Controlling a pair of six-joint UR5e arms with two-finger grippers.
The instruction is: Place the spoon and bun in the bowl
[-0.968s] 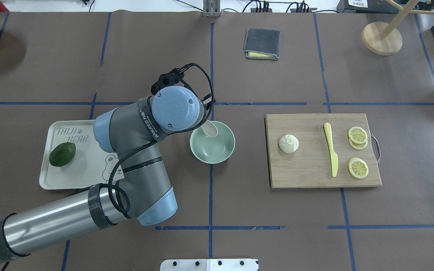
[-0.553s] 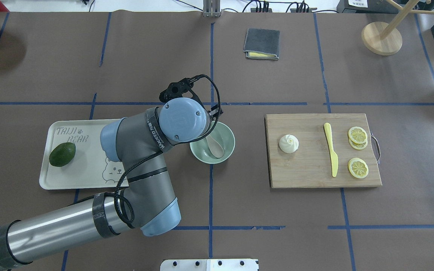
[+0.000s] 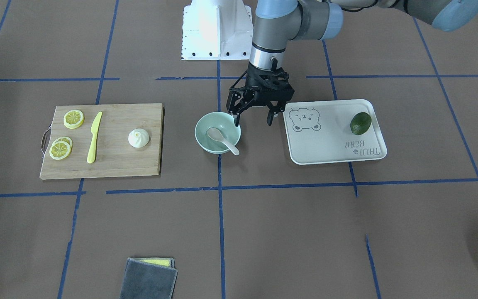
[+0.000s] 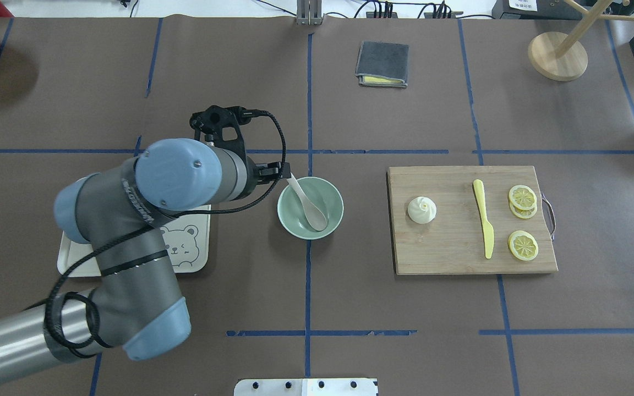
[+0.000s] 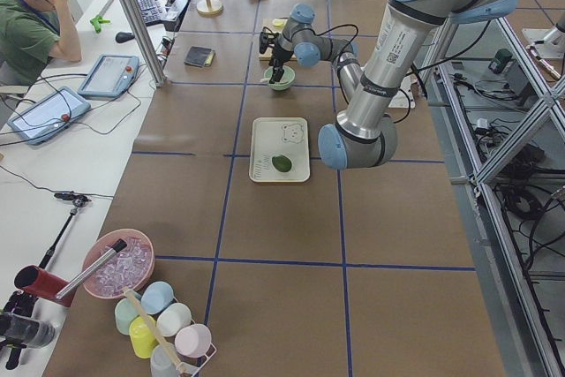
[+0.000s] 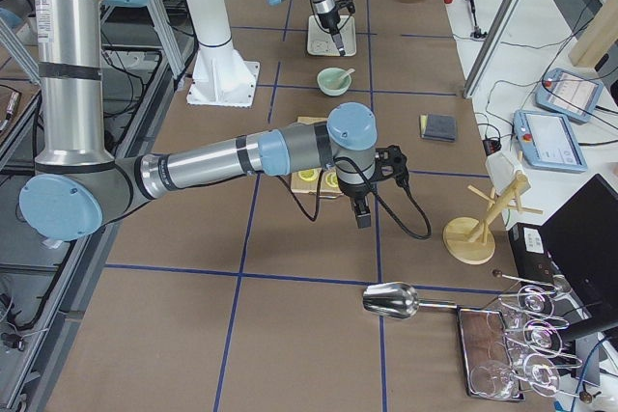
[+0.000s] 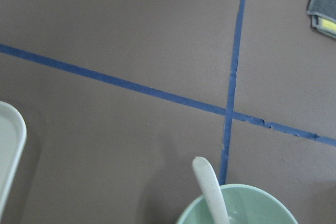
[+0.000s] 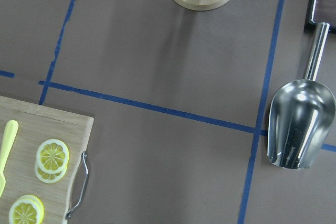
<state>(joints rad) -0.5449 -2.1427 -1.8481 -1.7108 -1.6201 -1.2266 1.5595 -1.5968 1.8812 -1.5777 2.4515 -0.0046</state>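
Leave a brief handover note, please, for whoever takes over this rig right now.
Left gripper: open and empty, hovering between the bowl and the tray.
Right gripper: seen only from the side, near the cutting board; it is open.
Done: the spoon lies in the bowl, handle over the rim.
Left to do: the bun sits on the cutting board and must go into the bowl.

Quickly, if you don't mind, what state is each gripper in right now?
Left gripper: open, holding nothing.
Right gripper: open, holding nothing.
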